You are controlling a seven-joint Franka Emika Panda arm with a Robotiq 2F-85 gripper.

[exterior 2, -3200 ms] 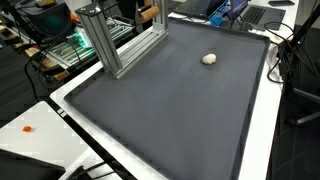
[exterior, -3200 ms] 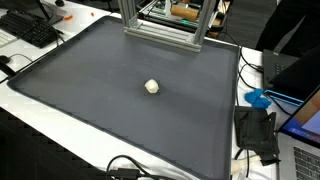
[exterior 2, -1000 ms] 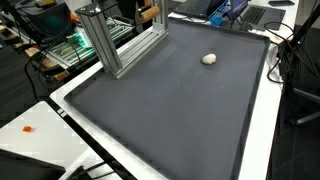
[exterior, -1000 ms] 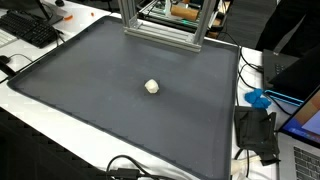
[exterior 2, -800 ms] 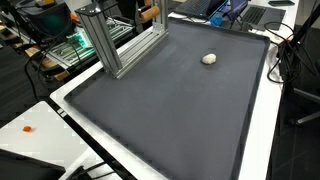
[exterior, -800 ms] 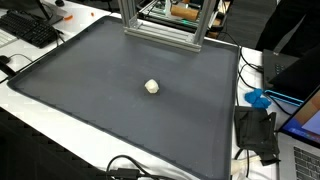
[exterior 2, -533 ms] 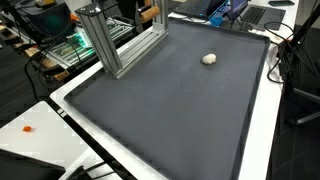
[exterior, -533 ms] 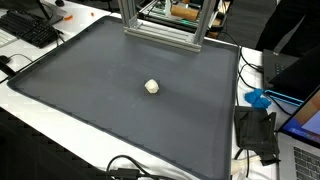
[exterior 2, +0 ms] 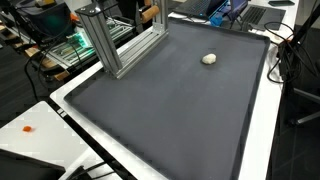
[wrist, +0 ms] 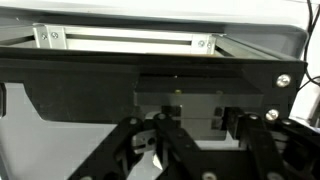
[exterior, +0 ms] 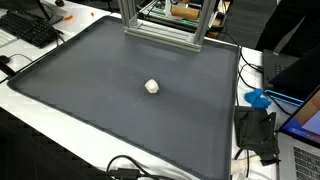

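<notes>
One pale roundish lump (exterior: pixel 151 86); possibly foam

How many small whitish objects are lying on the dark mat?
1. The small whitish lump lies alone near the middle of the dark mat. The aluminium frame at the mat's edge might hide another.

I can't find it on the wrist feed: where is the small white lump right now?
In both exterior views the small white lump lies alone on the dark grey mat, near its middle, out in front of the aluminium frame.
</notes>
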